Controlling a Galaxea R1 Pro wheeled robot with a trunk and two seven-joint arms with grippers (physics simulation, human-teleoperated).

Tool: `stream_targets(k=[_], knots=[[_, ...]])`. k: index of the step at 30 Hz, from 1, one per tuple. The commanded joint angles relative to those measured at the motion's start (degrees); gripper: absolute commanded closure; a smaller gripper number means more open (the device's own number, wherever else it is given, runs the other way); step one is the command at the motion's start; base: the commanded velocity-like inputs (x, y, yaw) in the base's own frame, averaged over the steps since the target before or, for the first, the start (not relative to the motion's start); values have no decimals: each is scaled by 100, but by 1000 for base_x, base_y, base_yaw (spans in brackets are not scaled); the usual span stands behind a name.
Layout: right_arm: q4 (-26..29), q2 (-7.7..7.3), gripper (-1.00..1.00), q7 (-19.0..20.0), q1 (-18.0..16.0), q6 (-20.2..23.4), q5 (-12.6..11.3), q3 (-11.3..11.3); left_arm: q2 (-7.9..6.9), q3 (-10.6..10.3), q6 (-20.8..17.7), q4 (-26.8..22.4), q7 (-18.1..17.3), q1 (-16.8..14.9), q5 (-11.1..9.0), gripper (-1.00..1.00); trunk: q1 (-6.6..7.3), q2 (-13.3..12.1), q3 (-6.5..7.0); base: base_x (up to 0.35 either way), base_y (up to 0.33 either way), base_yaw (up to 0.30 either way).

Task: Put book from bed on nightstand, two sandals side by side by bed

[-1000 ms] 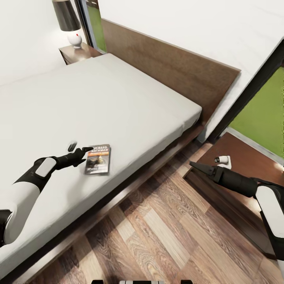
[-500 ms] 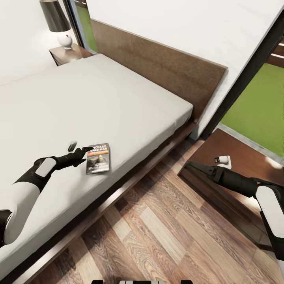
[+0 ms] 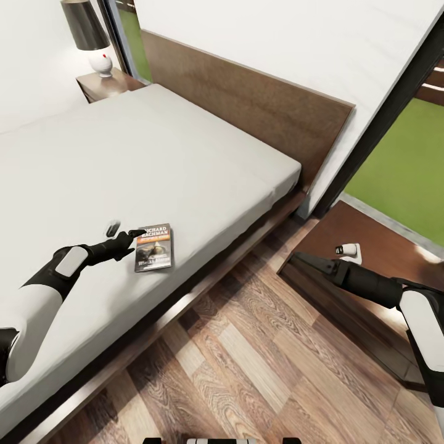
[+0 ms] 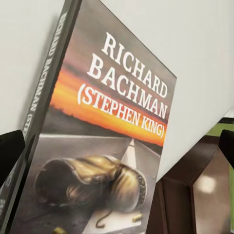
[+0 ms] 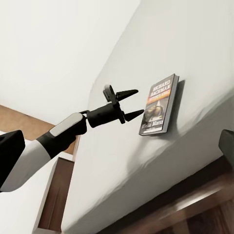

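Note:
The book (image 3: pixel 153 247) lies flat on the bed (image 3: pixel 154 154) near its floor-side edge, dark cover up with white "RICHARD BACHMAN" lettering. My left gripper (image 3: pixel 123 232) is open just beside the book, its fingertips level with the book's top corner and one touching it. The left wrist view looks close onto the book's cover (image 4: pixel 107 146). The right wrist view shows the left gripper (image 5: pixel 139 101) pointing at the book (image 5: pixel 158 105). My right gripper (image 3: pixel 302 259) hovers open and empty at the near nightstand's (image 3: pixel 376 243) corner. The sandals are out of view.
A second nightstand (image 3: pixel 114 84) with a dark-shaded lamp (image 3: pixel 92 37) stands beyond the bed. The small white object (image 3: pixel 348 250) in front of the near nightstand is part of my right wrist. The tall headboard (image 3: pixel 246 92) lines the wall. Wood-plank floor (image 3: pixel 246 357) runs alongside the bed; a window (image 3: pixel 401 172) is at right.
The head camera turned a little, shifting the whole picture left during the first half second. Both arms have kept their places in the picture, but the book has turned and shifted a little on the bed.

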State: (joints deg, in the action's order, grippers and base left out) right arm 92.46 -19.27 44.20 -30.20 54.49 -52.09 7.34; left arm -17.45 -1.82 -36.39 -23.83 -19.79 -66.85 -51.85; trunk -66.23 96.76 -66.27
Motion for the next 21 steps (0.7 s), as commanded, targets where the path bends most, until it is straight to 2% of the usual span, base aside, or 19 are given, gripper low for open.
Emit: stream_targets(k=[1,11,21], knots=[[0,0,-100,19,-3,26,6,5,-4,-19,-17,1,-7,-3,-27,-100,0,2,-3,0,-19,-2],[0,-6,-100,19,-3,26,6,5,-4,-20,-17,1,-7,-3,-27,-100,0,2,-3,0,-146,-1],[0,-7,-100,19,-3,26,6,5,-4,-19,-17,1,-7,-3,-27,-100,0,2,-3,0,-46,-3]])
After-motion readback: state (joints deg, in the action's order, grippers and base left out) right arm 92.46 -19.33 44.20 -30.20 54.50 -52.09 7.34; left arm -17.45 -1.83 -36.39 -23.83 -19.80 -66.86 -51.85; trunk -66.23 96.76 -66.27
